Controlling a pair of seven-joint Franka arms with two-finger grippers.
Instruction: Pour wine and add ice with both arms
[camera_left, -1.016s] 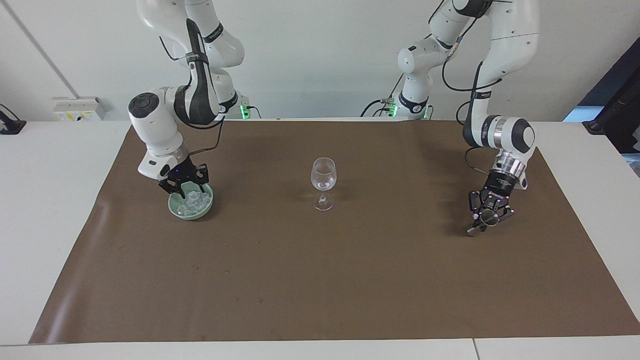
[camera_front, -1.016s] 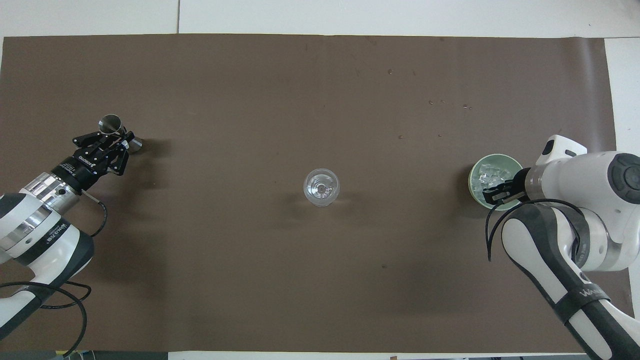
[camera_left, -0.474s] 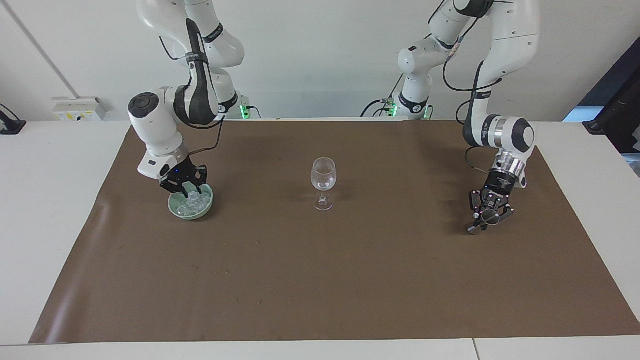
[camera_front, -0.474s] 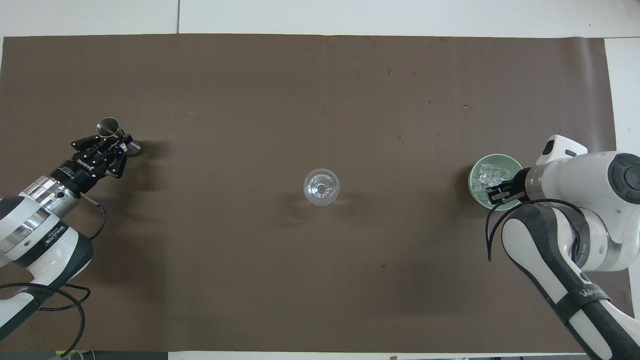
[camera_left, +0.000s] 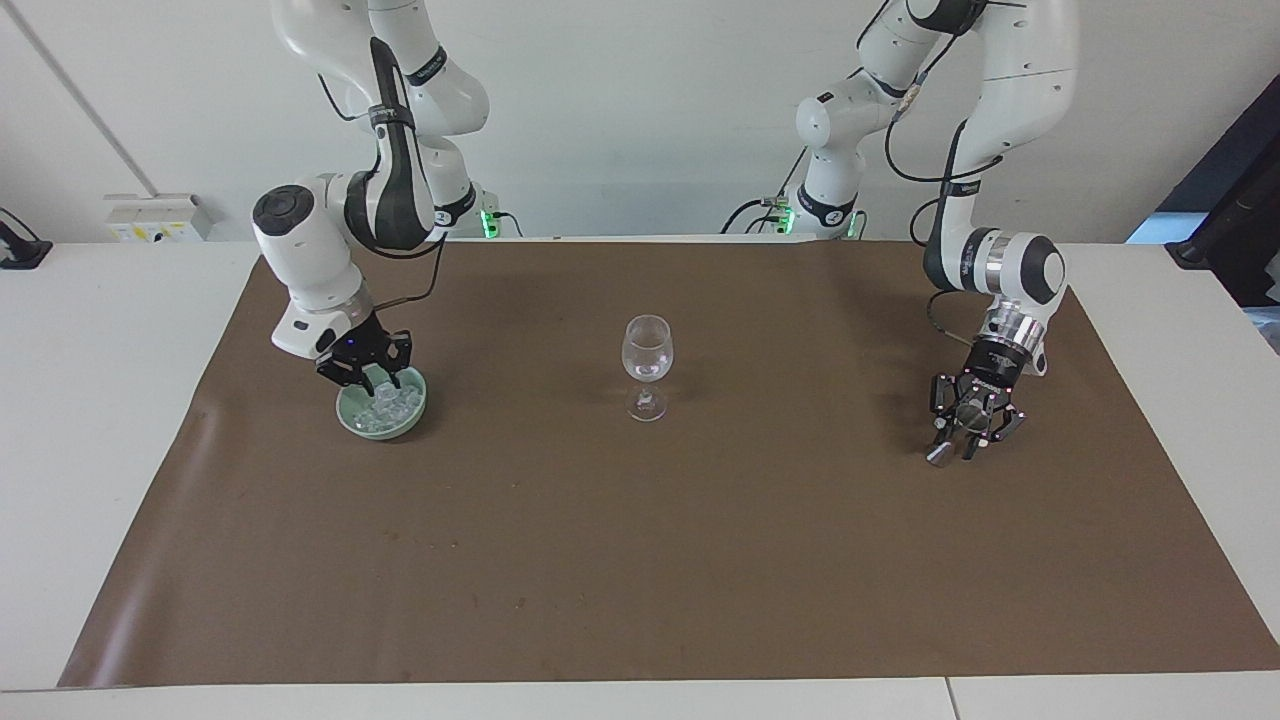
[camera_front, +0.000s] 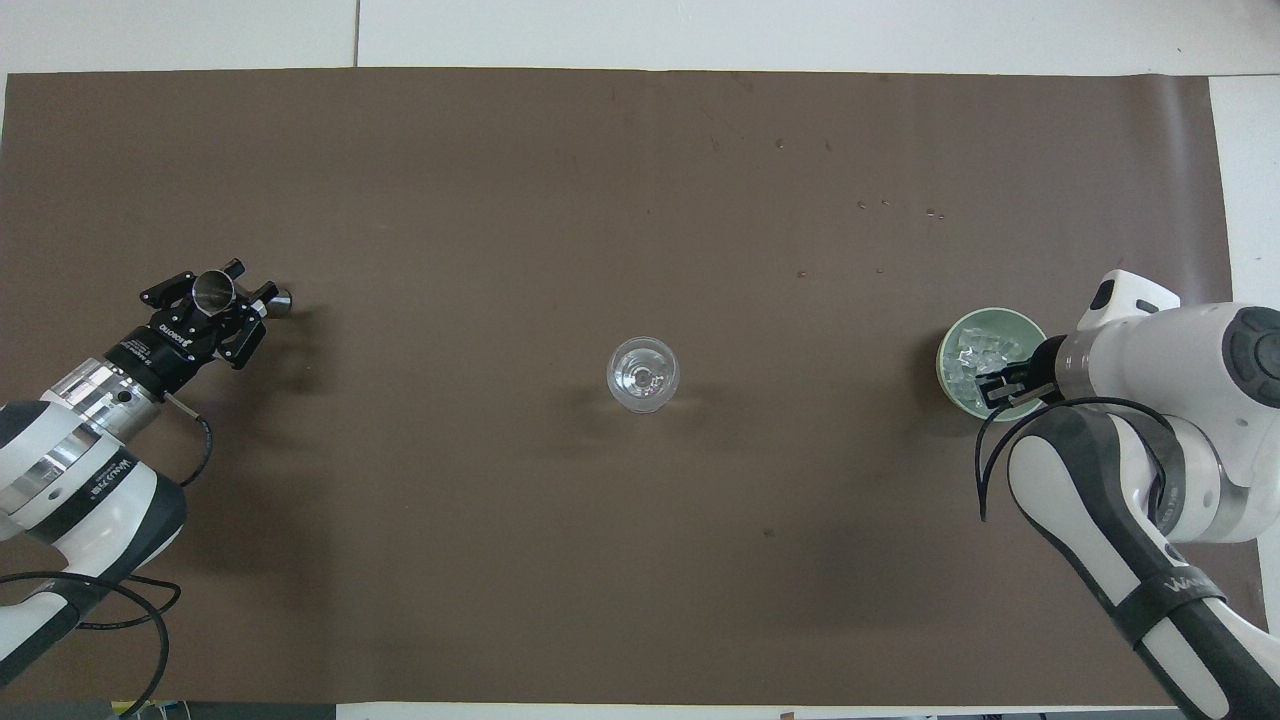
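Many small clear cubes of ice (camera_left: 385, 408) are heaped in a green bowl (camera_left: 345, 418) on the brown mat (camera_left: 640, 550) toward the right arm's end of the bench (camera_left: 100, 350). The right gripper (camera_left: 372, 380) is lowered into the bowl with its tips among the cubes. Whether its jaws have closed on a cube cannot be told.

A stemmed glass (camera_left: 647, 355) stands upright at the middle of the mat, well apart from the bowl. No coloured liquid is seen in it, and no ice can be made out.

Toward the left arm's end, a small metal cup (camera_front: 211, 287) is framed by the left gripper (camera_front: 215, 300), low over the mat. Whether the jaws grip it cannot be told, nor can its contents.

The pick-up stage is judged to be in hand on the right side. A firm hold on one cube is called for next, then a lift clear of the rim and a carry to the glass. The left jaws are to open clear of the cup.
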